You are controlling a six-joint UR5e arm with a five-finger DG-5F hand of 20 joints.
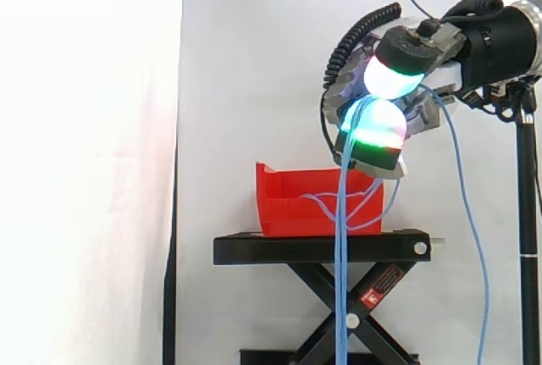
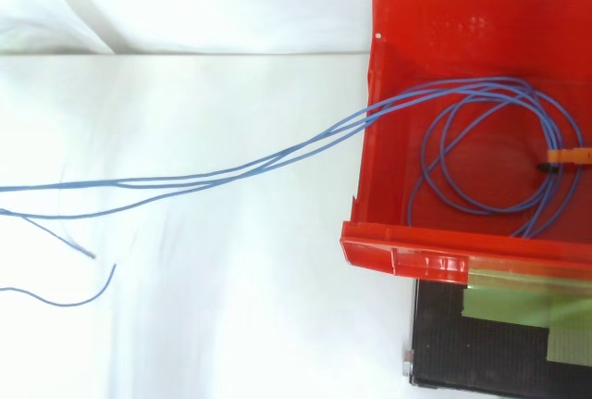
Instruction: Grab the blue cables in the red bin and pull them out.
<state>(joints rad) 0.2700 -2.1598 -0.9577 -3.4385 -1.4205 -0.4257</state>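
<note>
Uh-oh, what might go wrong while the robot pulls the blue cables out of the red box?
A loop of the blue cables lies in the red bin, held by an orange tie; it may snag and drag the bin off the black stand. The cables might also slip out of the fingers of the hand.

A robot test lab: white curtain (image 1: 254,60) behind, black scissor stand (image 1: 322,251) in the middle, tripod pole (image 1: 529,212) at right

A black scissor stand (image 1: 322,248) carries a red bin, its flat top level over crossed legs. The red bin (image 1: 315,204) sits directly on that top, near its middle. From above, pale tape patches (image 2: 509,306) lie on the bare top just beside the bin's lip.
</note>
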